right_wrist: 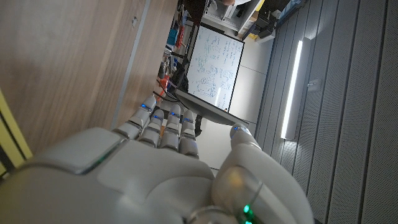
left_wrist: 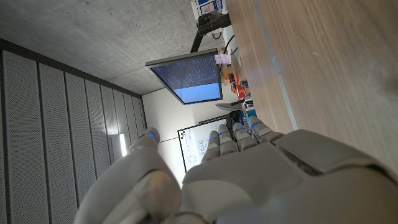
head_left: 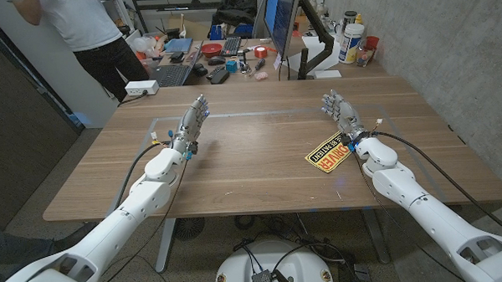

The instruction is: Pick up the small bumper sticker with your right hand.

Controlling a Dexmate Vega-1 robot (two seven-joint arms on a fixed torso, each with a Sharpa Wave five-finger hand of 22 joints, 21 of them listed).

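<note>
The small bumper sticker [head_left: 329,151] is a yellow rectangle with a black border and dark and red lettering, lying on the wooden table [head_left: 252,170] right of centre. A yellow edge of the sticker [right_wrist: 12,140] shows in the right wrist view. My right hand [head_left: 342,117] stands just beyond and to the right of the sticker, fingers straight and reaching away from me, holding nothing. My left hand [head_left: 192,126] is on the left side of the table, fingers also stretched out, holding nothing. The palms of my right hand [right_wrist: 149,168] and left hand [left_wrist: 249,174] show in their wrist views.
A pale taped rectangle [head_left: 154,128] marks the tabletop near my left hand. Behind the table stands a cluttered desk with a keyboard [head_left: 173,74], a monitor [head_left: 282,18] and bottles [head_left: 352,41]. A person [head_left: 88,34] stands at the back left.
</note>
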